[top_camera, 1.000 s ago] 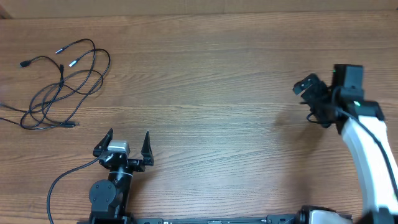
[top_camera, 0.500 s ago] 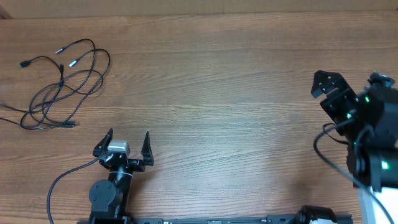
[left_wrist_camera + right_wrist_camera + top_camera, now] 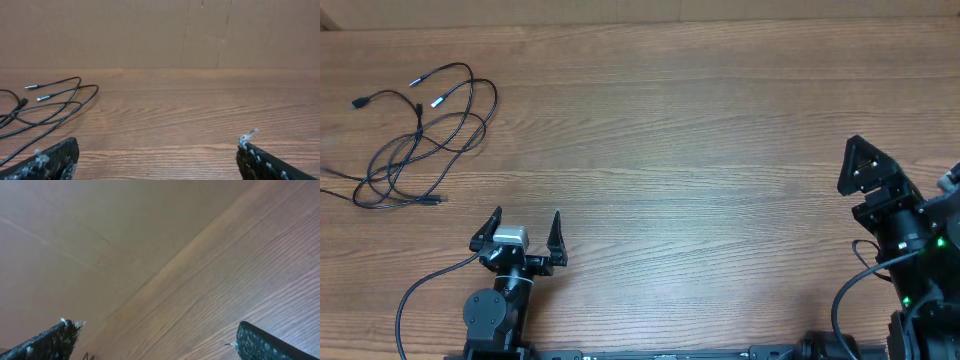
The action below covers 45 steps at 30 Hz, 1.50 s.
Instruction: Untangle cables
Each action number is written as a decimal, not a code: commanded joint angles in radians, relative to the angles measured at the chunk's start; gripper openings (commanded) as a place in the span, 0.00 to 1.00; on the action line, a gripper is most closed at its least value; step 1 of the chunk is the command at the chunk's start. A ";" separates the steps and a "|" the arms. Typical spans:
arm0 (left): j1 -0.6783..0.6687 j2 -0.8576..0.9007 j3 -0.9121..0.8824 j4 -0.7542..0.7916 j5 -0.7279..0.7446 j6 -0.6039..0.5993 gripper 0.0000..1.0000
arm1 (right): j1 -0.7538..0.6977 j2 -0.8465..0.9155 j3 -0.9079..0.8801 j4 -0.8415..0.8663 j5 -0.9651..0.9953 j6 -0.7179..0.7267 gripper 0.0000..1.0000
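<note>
Upper left of the overhead frame: the cables [image 3: 420, 135] lie in a loose tangle of overlapping black loops on the wooden table [image 3: 670, 150]. Several plug ends point outward at the top and left of the heap, two of them silver-tipped. Nothing touches the cables.

Lower left: the left gripper [image 3: 527, 216] sits low at the near edge, well apart from the tangle, its fingers spread wide and empty. A thicker black lead [image 3: 420, 290] curves away from its arm towards the bottom edge. In the left wrist view the tangle lies at the left edge, before a cardboard wall [image 3: 150, 30].

Right edge: the right gripper [image 3: 156, 332] is raised and tilted, fingers spread wide, holding nothing, far across the table from the cables.
</note>
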 commanded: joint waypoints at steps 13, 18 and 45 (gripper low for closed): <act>0.011 -0.011 -0.004 -0.003 -0.009 0.016 1.00 | -0.001 -0.049 -0.085 -0.106 0.010 0.000 1.00; 0.011 -0.011 -0.004 -0.003 -0.009 0.016 1.00 | -0.001 -0.175 -0.184 -0.122 0.010 0.000 1.00; 0.011 -0.011 -0.004 -0.003 -0.009 0.016 1.00 | 0.019 -0.637 -0.593 -0.225 0.058 -0.015 1.00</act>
